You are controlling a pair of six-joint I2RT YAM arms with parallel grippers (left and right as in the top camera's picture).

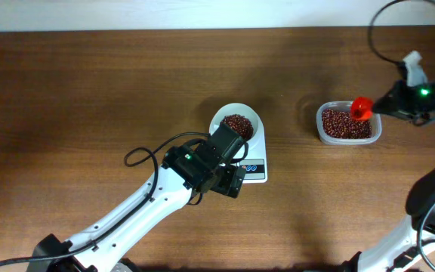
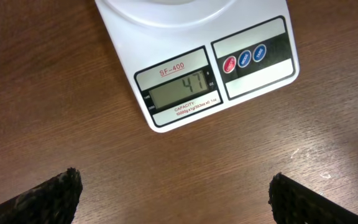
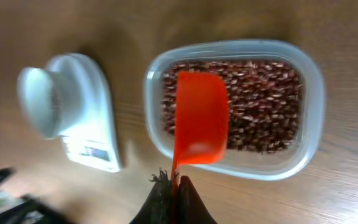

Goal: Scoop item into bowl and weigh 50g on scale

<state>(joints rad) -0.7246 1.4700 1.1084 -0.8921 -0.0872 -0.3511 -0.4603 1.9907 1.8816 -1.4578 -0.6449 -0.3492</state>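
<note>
2 grippers, 2 separate jobs. Starting left: bare brown table (image 1: 66, 91), then left gripper (image 1: 236, 181), jaws spread wide, gripping nothing, hung low just in front of scale (image 2: 253, 81). Placed there, at a guess, purely to aim the wrist camera at display (image 2: 179, 93): reads 47, so 3 short of 50. Beside display, 3 round buttons (image 2: 244, 59), untouched.

On scale, bowl (image 1: 254, 117), sat on the platform so as to weigh all inside. Beans (image 1: 238, 125) heaped in its middle, none seen spilled on the wood around.

Further right, well apart from scale, container (image 3: 312, 93) with the stock of the same beans spread across its floor. Over that stock, scoop (image 3: 201, 118): red, cup facing up and looking empty, hung above the stock rather than dug in.

Far right, right gripper (image 3: 174, 186), pinched tight on scoop's thin handle, which sits end-on between the fingertips. A firm hold, probably to stop the cup rolling when loaded.

Judged stage: topping up. Needs only a little more, so a shallow dip and a part-filled cup, then a slow tilt over bowl with an eye on display. Main risks: overshooting 50 with a full load, or bumping bowl and disturbing the reading.
</note>
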